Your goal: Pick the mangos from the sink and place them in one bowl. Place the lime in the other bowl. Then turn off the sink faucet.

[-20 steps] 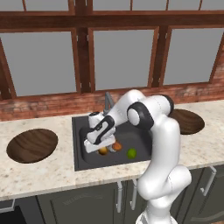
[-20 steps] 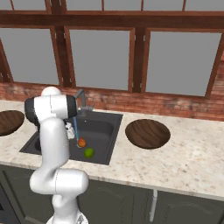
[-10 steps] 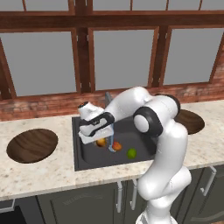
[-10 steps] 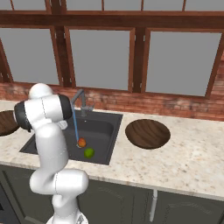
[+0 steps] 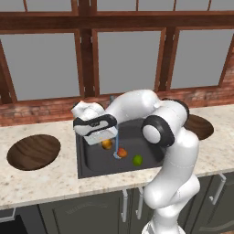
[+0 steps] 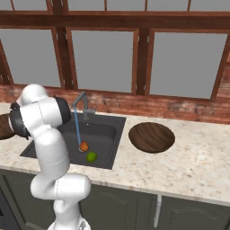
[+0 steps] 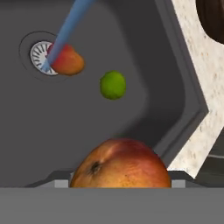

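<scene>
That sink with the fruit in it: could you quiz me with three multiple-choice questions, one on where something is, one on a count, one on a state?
1. Where is the lime?
A. in the sink
B. in a bowl
C. on the counter

2. How many wooden bowls are there?
A. one
B. two
C. three

3. What is the faucet doing?
A. running
B. off
C. lying loose

Answers:
1 A, the lime lies on the sink floor beside a mango.
2 B, one bowl sits left of the sink and another bowl right.
3 A, a blue stream falls to the drain.
</scene>
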You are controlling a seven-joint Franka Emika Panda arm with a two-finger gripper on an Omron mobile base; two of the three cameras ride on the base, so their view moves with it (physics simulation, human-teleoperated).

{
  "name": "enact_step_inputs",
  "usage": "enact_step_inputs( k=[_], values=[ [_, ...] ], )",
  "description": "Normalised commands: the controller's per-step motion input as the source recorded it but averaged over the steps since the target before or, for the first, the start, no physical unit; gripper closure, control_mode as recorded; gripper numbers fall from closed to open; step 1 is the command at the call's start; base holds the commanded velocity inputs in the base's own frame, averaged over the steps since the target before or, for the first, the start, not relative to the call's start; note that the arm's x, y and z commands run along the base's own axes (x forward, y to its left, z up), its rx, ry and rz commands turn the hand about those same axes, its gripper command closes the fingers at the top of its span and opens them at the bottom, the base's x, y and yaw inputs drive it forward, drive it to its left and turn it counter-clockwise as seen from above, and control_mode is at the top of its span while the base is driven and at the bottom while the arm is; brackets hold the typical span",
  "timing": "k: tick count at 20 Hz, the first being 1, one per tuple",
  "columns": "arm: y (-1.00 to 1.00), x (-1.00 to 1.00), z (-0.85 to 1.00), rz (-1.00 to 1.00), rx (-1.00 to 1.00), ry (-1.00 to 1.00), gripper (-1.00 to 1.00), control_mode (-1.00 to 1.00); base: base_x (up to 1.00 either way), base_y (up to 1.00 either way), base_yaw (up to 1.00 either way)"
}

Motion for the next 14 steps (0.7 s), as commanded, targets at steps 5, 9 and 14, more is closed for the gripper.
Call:
enact_step_inputs(
  k=[5,9,14],
  values=[
    [-0.17,-0.5,0.56,-0.42,-0.06,-0.01,1.0,-1.0,0.0,0.0,0.0],
    [-0.56,-0.65,0.36,-0.26,-0.03,-0.11,1.0,-1.0,0.0,0.0,0.0],
    [-0.71,-0.58,0.03,-0.04,-0.08,-0.42,1.0,-1.0,0.0,0.0,0.0]
  ],
)
